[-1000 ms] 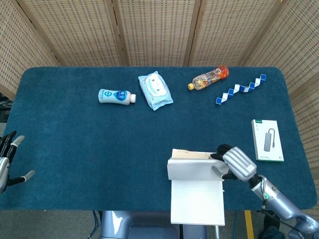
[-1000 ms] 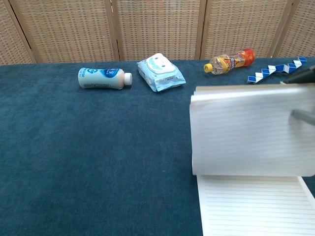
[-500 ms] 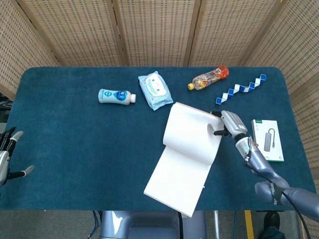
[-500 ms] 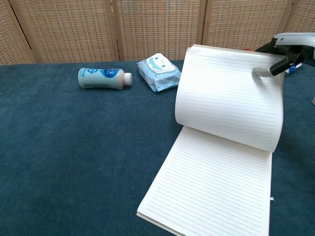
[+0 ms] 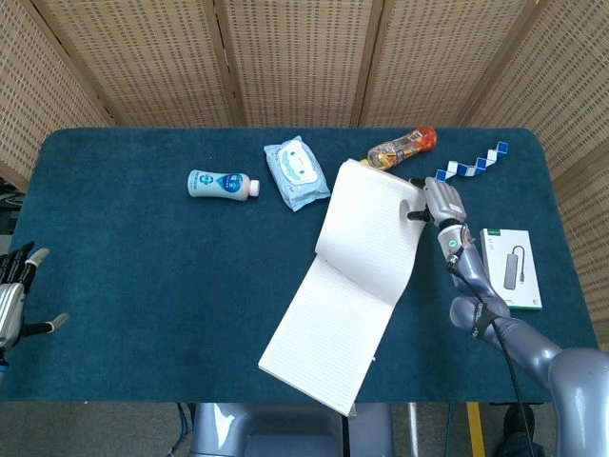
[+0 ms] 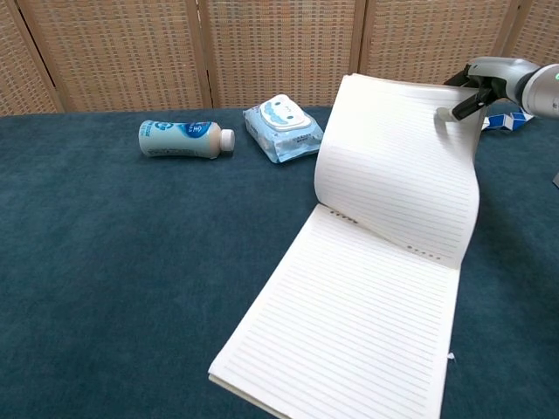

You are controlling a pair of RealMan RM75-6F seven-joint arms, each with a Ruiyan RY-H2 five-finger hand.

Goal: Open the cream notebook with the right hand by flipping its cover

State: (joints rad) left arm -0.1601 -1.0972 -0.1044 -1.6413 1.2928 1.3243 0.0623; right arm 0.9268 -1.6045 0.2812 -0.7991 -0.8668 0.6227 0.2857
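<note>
Head view shows the right hand pinching the top corner of the notebook's cover, thumb on the lined inner face, holding it raised so the notebook lies open. The notebook sits slanted near the front of the table, its lifted cover hiding part of the drink bottle behind it. The wipes pack lies just left of the cover. The left hand, far left of the notebook, holds nothing, its fingers apart.
</note>
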